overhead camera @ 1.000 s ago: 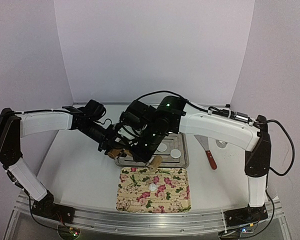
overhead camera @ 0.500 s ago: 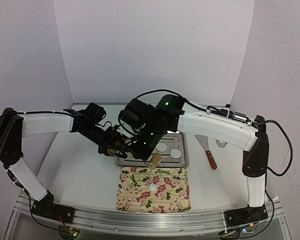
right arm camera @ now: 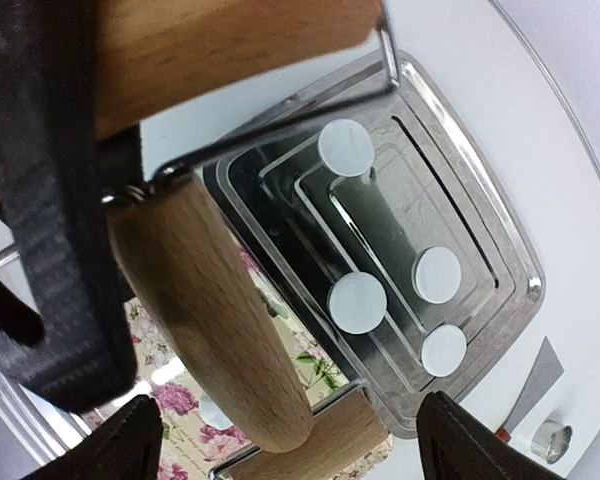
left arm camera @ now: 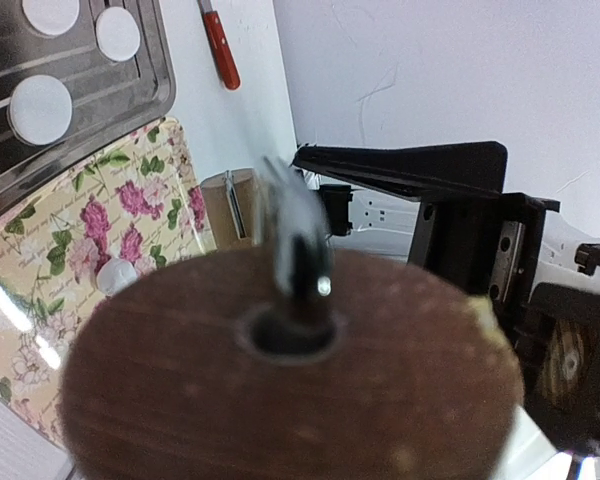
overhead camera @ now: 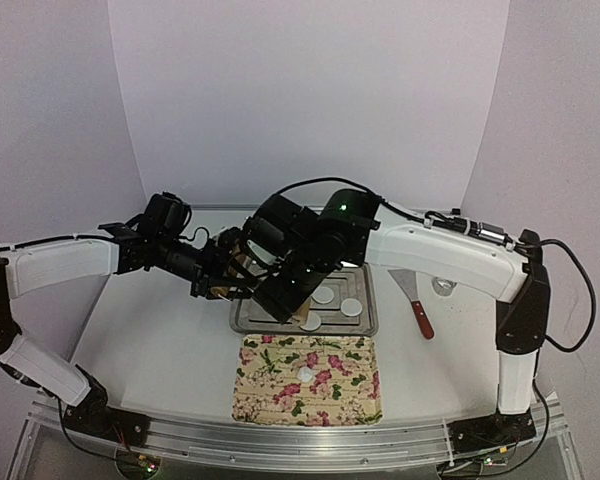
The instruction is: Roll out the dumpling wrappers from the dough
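Observation:
A wooden rolling pin (overhead camera: 242, 280) hangs over the left end of the metal tray (overhead camera: 365, 325). My left gripper (overhead camera: 218, 287) is shut on its left end; that brown end (left arm camera: 290, 400) fills the left wrist view and hides the jaws. My right gripper (right arm camera: 300, 440) is open, its fingertips (right arm camera: 130, 440) standing wide apart on either side of the pin's handle (right arm camera: 210, 320). Several dumpling wrappers (right arm camera: 357, 302) lie flat in the tray, three showing from above (overhead camera: 323, 296). A small white dough piece (overhead camera: 305, 375) rests on the floral mat (overhead camera: 330, 400).
A scraper with a red handle (overhead camera: 420, 318) lies right of the tray, and a metal ring cutter (overhead camera: 442, 287) sits just beyond it. The floral mat lies directly in front of the tray, near the table's front edge. Both arms cross over the tray's left half.
My right gripper has opened and let go of the rolling pin. My left gripper has closed on the pin's left end, and the left arm has drawn back to the left.

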Controlling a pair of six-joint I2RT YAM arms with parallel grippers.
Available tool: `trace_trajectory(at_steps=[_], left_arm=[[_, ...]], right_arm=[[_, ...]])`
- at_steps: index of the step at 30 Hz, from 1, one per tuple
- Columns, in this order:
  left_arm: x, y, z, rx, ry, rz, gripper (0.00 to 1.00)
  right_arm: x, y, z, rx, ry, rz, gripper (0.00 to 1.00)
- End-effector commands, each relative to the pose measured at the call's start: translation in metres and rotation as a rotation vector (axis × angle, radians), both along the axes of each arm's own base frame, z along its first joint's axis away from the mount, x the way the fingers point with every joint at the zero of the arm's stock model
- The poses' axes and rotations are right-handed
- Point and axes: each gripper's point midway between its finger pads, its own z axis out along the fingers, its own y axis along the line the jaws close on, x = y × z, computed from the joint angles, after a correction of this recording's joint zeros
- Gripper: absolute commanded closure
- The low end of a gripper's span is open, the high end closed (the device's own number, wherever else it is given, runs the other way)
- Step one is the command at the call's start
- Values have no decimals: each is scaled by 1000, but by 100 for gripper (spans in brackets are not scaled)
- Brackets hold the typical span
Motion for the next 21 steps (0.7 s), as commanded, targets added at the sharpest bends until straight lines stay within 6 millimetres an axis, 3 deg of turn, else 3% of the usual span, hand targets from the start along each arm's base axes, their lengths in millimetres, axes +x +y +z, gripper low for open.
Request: trace_trajectory(at_steps=[1, 3, 8, 9, 11, 14, 17, 21], left_arm=[[15, 4, 40, -81, -153, 107, 100], [20, 9, 46, -82, -190, 146, 100], [24, 16, 69, -138, -307, 202, 100], [24, 17, 70, -143, -316, 207, 100], [27, 17, 80, -172, -353, 222, 100], [28, 17, 98, -220, -365, 233, 100], [23, 15, 114, -288, -398, 207, 100], [16, 14, 121, -328, -384, 163, 100]], right_arm=[[11, -11, 55, 189, -47, -156, 8], [18, -16, 67, 279, -18, -211, 5], [40, -37, 77, 540, 174, -342, 4], [47, -41, 91, 637, 200, -352, 4], [52, -47, 92, 765, 291, -366, 2], [68, -63, 119, 1024, 390, -354, 2], [68, -71, 122, 1147, 486, -333, 2], [49, -58, 125, 1160, 633, -222, 2]])
